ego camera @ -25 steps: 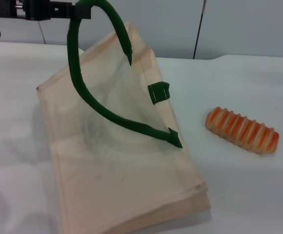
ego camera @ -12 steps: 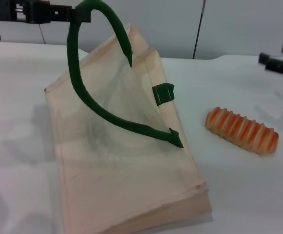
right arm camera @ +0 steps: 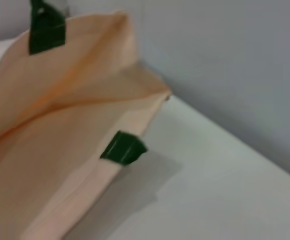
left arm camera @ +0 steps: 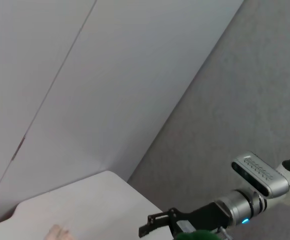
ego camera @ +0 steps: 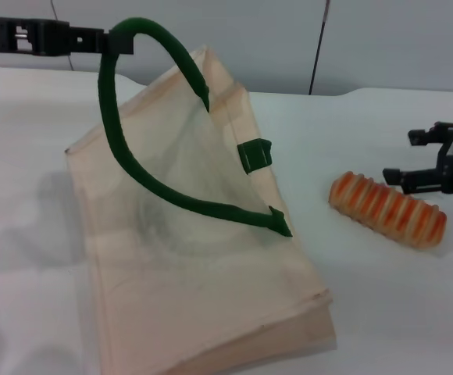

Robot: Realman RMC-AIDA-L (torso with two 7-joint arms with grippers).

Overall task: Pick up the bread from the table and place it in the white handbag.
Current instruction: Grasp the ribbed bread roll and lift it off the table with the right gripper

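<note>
The bread [ego camera: 387, 209], a small tan loaf with orange stripes, lies on the white table [ego camera: 383, 312] to the right of the white handbag [ego camera: 187, 266]. My left gripper [ego camera: 121, 37] at the upper left is shut on one dark green handle [ego camera: 113, 133] and holds it up, so the bag's top side is lifted open toward the bread. My right gripper [ego camera: 408, 158] hovers open just behind the bread's right half, not touching it. The right wrist view shows the handbag's [right arm camera: 60, 150] open edge and a green handle tab [right arm camera: 124, 148].
A grey wall with a dark vertical seam [ego camera: 318, 47] runs behind the table. The left wrist view shows my right arm [left arm camera: 255, 195] far off against the wall. Bare tabletop lies around the bread and in front of it.
My right gripper has come in from the right edge and dropped down close behind the bread. The left gripper has drawn the handle slightly left, shifting the bag's raised side.
</note>
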